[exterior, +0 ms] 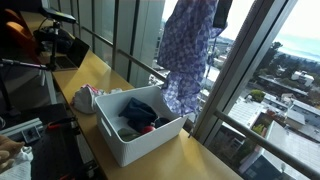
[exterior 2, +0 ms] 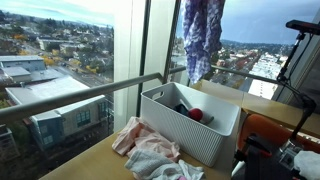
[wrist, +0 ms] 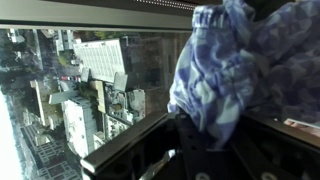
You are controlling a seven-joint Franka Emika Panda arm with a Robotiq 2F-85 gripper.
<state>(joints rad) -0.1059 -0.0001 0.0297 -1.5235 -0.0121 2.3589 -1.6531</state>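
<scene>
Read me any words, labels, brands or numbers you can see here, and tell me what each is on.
No text can be read anywhere.
The patterned cloth shows only a print, no lettering.
The white basket has bare walls in both exterior views.
The buildings outside are too small and blurred to show any signs.
</scene>
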